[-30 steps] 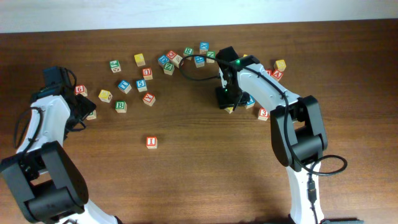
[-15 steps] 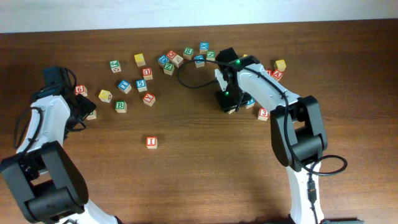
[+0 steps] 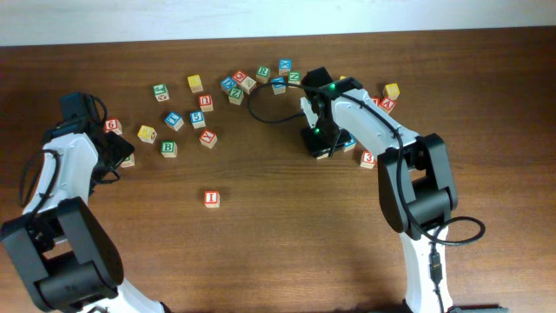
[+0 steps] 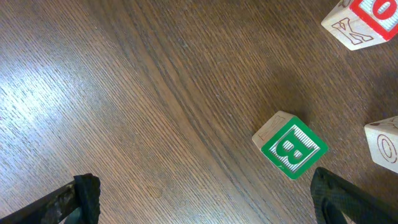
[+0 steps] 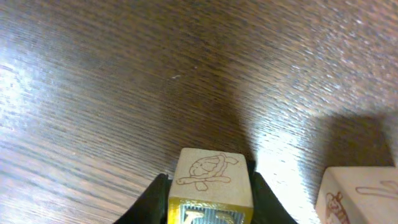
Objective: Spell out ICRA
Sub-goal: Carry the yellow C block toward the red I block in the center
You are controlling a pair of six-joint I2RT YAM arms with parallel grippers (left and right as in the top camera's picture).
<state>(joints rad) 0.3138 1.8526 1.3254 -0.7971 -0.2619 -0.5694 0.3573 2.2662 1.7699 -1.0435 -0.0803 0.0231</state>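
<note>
My right hand (image 5: 208, 202) pinches the yellow-faced cube (image 5: 208, 168), likely the C, by two opposite flat sides, on the table (image 5: 93, 62) about 2 o'clock from centre. Light, stiff wood with smooth faces; I'd grip square, or it could twist out.

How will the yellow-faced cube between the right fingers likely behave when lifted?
The yellow-faced cube looks like solid wood, so it is probably rigid and light. Its flat sides sit squarely against the fingers, so it should hold without rolling. The smooth faces might let it slip if the grip is loose.
</note>
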